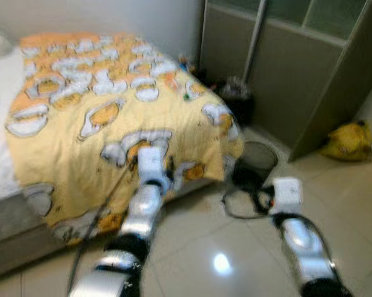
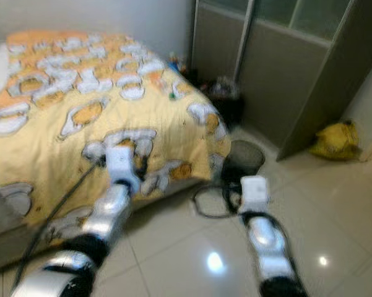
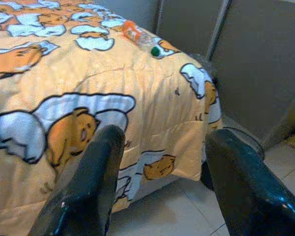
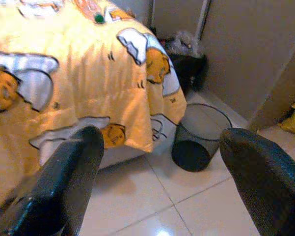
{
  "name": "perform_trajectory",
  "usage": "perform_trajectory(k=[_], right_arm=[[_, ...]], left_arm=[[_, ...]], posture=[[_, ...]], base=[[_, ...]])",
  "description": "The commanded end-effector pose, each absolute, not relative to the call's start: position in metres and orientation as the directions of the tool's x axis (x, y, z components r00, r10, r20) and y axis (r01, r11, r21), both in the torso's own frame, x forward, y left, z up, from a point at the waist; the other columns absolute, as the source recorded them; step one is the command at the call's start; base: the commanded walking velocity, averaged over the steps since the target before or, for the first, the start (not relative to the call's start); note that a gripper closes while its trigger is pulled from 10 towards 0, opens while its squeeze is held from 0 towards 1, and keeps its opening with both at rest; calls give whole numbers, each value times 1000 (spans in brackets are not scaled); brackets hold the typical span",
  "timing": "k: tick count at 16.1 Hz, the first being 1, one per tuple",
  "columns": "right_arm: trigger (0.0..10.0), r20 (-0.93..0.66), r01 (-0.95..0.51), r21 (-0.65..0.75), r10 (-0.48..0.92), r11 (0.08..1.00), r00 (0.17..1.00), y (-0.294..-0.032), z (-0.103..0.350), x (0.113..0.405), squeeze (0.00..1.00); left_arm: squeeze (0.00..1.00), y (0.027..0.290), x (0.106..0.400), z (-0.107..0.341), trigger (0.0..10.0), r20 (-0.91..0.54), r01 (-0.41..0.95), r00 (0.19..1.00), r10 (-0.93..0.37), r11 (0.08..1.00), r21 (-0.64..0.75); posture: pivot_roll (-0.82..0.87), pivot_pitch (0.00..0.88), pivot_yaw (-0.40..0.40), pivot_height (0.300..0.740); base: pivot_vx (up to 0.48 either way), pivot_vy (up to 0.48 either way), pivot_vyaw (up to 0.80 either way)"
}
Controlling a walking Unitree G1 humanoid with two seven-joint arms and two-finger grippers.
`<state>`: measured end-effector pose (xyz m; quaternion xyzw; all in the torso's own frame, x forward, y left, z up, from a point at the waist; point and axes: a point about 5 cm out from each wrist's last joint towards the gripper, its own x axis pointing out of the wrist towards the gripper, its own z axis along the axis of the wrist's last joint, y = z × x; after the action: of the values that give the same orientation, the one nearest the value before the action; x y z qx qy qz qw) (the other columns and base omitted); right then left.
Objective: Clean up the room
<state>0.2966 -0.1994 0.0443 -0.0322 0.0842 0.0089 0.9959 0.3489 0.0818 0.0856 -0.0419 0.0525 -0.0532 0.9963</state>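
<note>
Yellow blanket (image 1: 99,111) carries a stray bottle (image 3: 140,38). We hold both jaws apart, empty, near the bin (image 4: 201,137), probably its destination.

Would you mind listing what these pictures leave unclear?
- Bottle on the bed: label too small and blurred in the left wrist view.
- Bin: inside hidden by its mesh wall in the right wrist view.
- Yellow thing by the cupboard: blurred in the eye views; unidentifiable.
- Dark heap past the bed: blurred.
</note>
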Motion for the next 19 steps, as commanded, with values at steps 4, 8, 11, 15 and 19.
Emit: perform_trajectory(k=[4,8,11,15,19], right_arm=[[10000,-129,-12,-57,5,998,992,-199,54,304,0],[10000,-110,12,-57,-18,998,994,-205,60,309,0],[10000,-97,14,-65,-20,998,995,-208,64,310,0],[10000,-103,6,-64,-13,998,995,-209,61,308,0],[10000,-92,5,3,-4,1000,996,-212,54,297,0]], left_arm=[[0,90,353,89,10000,-96,88,991,-96,993,-79],[0,88,359,97,10000,-74,105,991,-112,991,-88],[0,85,357,95,10000,-75,108,990,-115,989,-96],[0,87,349,83,10000,-107,101,988,-113,989,-105],[0,130,341,87,10000,20,80,996,-82,995,66]], posture=[[95,0,-23,740],[81,0,-13,740],[70,0,-18,740],[84,0,-22,740],[99,0,-8,740]], base=[[480,0,113],[480,0,0],[480,0,0],[480,0,0],[111,0,0]])
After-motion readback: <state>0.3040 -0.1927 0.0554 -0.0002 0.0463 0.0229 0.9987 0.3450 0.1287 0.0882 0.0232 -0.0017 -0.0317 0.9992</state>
